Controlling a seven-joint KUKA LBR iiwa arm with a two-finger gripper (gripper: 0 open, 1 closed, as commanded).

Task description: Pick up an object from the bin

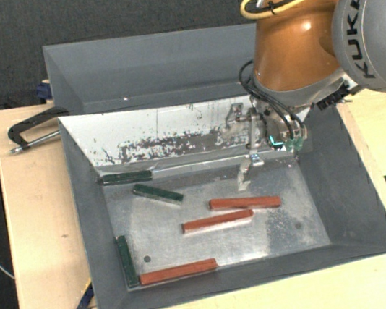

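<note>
- The gripper [248,169] hangs low over the far right part of the bin [161,52], close to the back wall. I cannot tell whether it is spread or pressed together, and no object can be seen in it.
- The nearest candidate is a red-brown bar [245,203], lying flat on the bin floor just on the near side of the gripper and slightly tilted.
- A second red-brown bar [217,221] lies just on the near side of that one, to the gripper's left. The two ends look close together, so a grasp at the first bar's right half would likely avoid catching both.
- My advice is to turn the wrist so the jaws close across the bar's narrow width, not along its length, and to come straight down.
- Well away to the gripper's left lie three dark green bars. They are poorer choices from here.
- One risk is that a thin bar lying flat may slip out, so go fully down to the floor before closing.
</note>
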